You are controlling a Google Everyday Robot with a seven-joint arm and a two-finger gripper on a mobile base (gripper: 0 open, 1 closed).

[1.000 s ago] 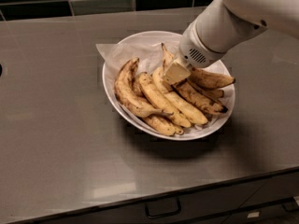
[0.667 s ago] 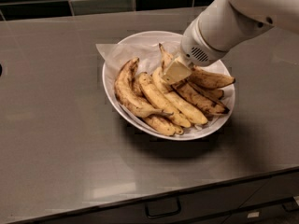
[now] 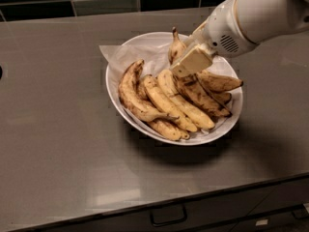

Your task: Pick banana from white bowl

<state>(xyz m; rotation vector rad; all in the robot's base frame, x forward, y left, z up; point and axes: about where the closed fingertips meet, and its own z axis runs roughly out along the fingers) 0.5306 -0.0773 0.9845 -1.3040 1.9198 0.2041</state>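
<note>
My gripper (image 3: 190, 62) hangs low over the back of the white bowl (image 3: 207, 138), which sits on the grey counter (image 3: 53, 129). It is shut, but I cannot tell whether it is holding anything. The banana (image 3: 203, 96) lies in the bowl's right half, its long axis running from under the gripper down-right, dark tip near the rim. Plumper bananas (image 3: 166, 103) crowd its left side, and another (image 3: 219, 82) lies on its right.

Smooth plastic claw (image 3: 182, 70) hangs over glossy white bowl (image 3: 110, 86), crumpled paper (image 3: 117, 55), shiny counter (image 3: 58, 129).
</note>
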